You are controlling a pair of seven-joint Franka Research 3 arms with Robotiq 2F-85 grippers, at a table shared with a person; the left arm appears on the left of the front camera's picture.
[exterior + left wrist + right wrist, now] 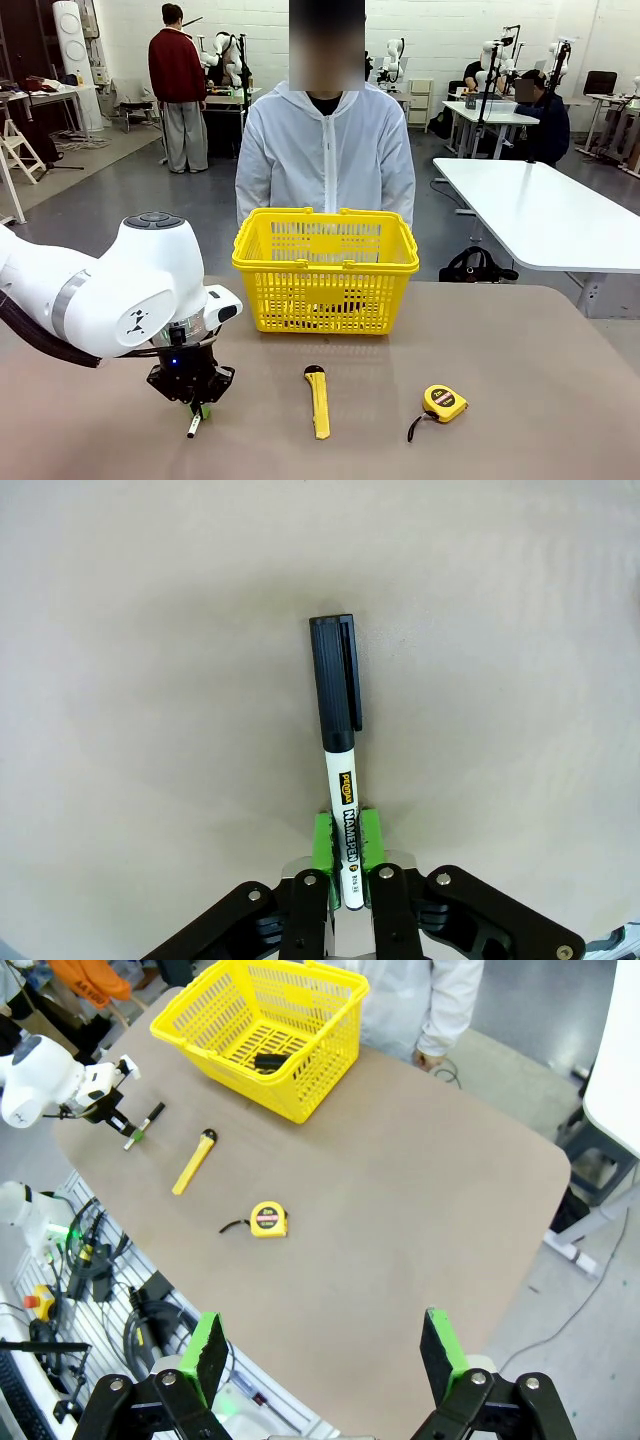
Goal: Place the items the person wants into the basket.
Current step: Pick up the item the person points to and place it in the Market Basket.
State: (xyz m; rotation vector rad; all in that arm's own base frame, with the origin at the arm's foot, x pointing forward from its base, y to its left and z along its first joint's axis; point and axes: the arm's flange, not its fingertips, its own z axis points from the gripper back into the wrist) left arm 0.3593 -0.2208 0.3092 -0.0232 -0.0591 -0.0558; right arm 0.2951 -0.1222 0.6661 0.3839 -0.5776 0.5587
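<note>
Low in the left of the front view, the white-barrelled marker (pixel 195 425) sits pinched between the green pads of the left gripper (pixel 197 410), its barrel roughly parallel to the brown table (pixel 520 400). Seen from the left wrist, the marker (pixel 341 780) runs up the middle of the frame, black cap toward the top, black print on the barrel just above the clamped pads (pixel 322 840), with bare tabletop behind it; whether it touches the table I cannot tell. Right of it in the front view, well apart, lies the yellow utility knife (pixel 318 401), and farther right the yellow-and-black tape measure (pixel 443 403). Behind them, at the centre of the frame, stands the yellow basket (pixel 325 268), with something dark lying on its floor (pixel 268 1060), too small to name. Just beyond the basket stands the person (pixel 325 150) in a white zip-front coat, at the far edge of the table. The right gripper (pixel 325 1355) hangs high over the table's near corner with its jaws spread wide and nothing between them; from its wrist view the basket (pixel 220 1010) lies at the upper left, the knife (pixel 193 1162) and tape measure (pixel 267 1219) left of centre, and the left arm (pixel 45 1080) with the marker (pixel 144 1125) at the far left.
</note>
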